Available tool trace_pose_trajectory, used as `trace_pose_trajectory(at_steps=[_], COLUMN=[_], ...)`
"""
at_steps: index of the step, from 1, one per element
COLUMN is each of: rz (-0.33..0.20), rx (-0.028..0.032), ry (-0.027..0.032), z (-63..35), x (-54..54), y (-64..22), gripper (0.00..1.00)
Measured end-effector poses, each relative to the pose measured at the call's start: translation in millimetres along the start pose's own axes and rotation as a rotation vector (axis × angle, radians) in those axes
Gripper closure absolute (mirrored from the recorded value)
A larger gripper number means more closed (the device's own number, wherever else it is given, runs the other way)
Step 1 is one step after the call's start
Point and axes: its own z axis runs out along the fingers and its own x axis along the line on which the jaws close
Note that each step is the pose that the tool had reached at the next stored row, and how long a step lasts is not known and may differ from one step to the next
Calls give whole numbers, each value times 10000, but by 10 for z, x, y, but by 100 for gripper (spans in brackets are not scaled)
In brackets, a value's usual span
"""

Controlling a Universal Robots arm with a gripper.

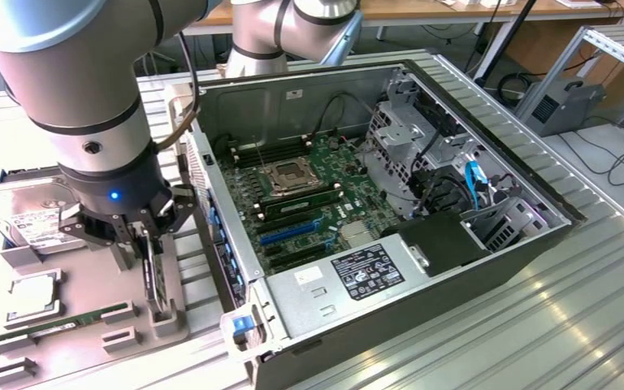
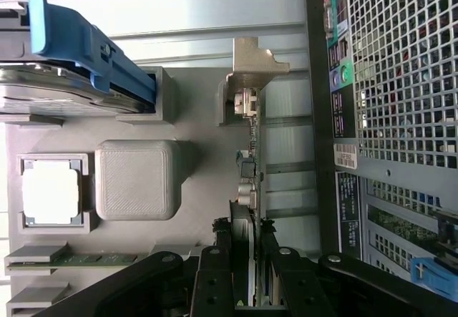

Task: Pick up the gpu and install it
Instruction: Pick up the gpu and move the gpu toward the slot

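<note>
Gripper (image 1: 144, 242) fingers are clamped on both faces of the gpu (image 1: 158, 280), which stands on edge in its slot on the grey tray (image 1: 84, 341). Treat the grasp as made; lifting the card out and seating it in the open computer case (image 1: 399, 268) remain

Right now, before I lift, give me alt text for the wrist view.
The gripper has its jaws closed on the gpu, which stands on edge in a grey holder tray. The tray also holds a blue-framed hard drive and a CPU; the computer case's perforated panel lies on the gpu's other side.
</note>
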Motion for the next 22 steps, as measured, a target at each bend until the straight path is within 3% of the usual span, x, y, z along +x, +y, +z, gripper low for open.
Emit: trace_pose_trajectory(at_steps=[22], rz=[0], rx=[0], ry=[0], z=[-53], x=[-1], y=[2], gripper=[74])
